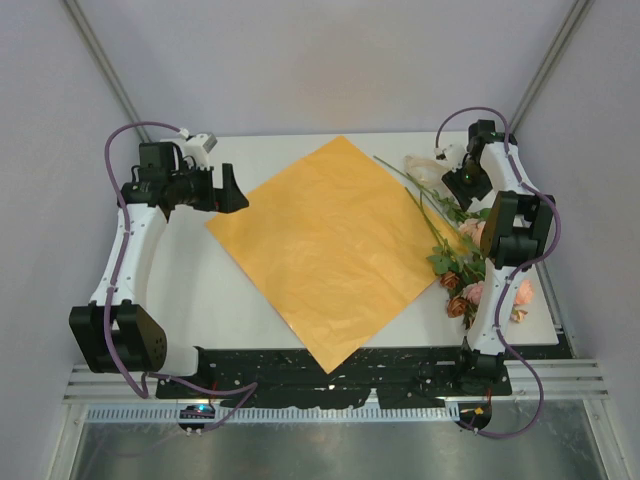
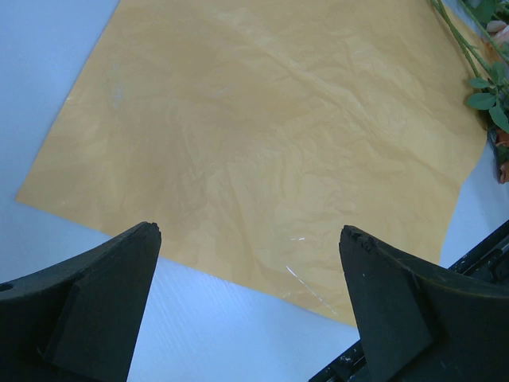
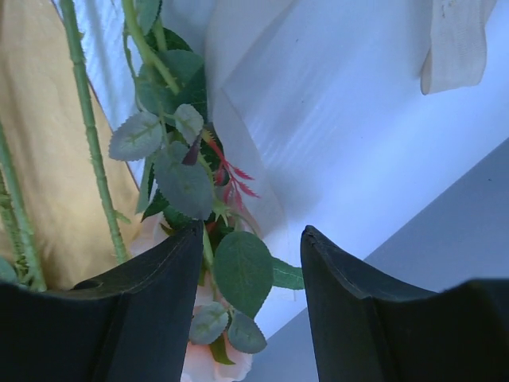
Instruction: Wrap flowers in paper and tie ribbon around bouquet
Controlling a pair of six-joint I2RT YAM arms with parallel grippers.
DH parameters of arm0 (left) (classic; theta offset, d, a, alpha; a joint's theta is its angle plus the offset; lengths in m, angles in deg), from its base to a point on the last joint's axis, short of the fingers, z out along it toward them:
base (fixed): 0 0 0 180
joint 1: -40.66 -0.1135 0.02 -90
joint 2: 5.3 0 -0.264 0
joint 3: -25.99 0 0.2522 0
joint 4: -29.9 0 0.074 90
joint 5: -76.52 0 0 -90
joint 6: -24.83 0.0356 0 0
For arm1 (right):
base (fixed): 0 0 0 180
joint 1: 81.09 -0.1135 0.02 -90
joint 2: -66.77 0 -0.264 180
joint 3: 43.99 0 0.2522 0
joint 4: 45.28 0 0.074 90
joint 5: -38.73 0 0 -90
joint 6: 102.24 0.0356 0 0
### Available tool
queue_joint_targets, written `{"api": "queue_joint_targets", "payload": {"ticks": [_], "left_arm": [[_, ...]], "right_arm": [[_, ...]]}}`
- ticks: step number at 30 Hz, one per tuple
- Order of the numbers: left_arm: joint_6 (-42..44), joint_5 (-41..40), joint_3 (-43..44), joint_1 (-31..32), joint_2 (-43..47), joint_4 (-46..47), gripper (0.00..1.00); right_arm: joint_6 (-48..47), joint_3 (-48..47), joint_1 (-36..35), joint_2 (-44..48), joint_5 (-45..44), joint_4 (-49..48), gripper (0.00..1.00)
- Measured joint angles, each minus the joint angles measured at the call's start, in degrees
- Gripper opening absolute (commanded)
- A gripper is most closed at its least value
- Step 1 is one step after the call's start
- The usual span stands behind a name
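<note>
Lying flat and unfolded just ahead of the wide-open left gripper (image 2: 250, 231), the orange paper (image 1: 330, 250) was not yet wrapped, the flowers (image 1: 455, 260) lay along its edge with leaves between the part-open, unclamped jaws of the right gripper (image 3: 250, 231), and what looked like the ribbon (image 3: 455, 40) sat untied beyond it.

No readable text, label, brand, number or sign shows anywhere.

An orange paper (image 1: 335, 250) is spread diamond-wise on the white surface (image 1: 250, 315), flowers (image 1: 455, 262) are laid along its right edge with stems crossing its corner, and a cream ribbon (image 1: 420, 165) is seen beside the stem ends.
</note>
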Motion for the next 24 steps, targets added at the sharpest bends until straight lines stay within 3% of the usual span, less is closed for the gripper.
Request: {"api": "queue_joint_targets", "payload": {"ticks": [9,16,18,24], "left_arm": [[0.0,-1.3,0.0,0.0,-1.6,0.0,1.00],[0.0,-2.4,0.0,0.0,-2.1,0.0,1.00],[0.0,-2.5,0.0,0.0,-2.1,0.0,1.00],[-0.2,-2.8,0.6,0.0,-2.3,-0.4,1.00]], "right_arm": [[-3.4,0.1,0.3,-1.9,-0.9,-0.8,0.66],[-4.6,2.1,0.8,-2.3,2.1,-0.5,0.65],[-5.1,2.8,0.9,-2.5,2.2,-0.3,0.44],[-6.3,3.4,1.5,-3.5,2.0,0.9,0.17]]}}
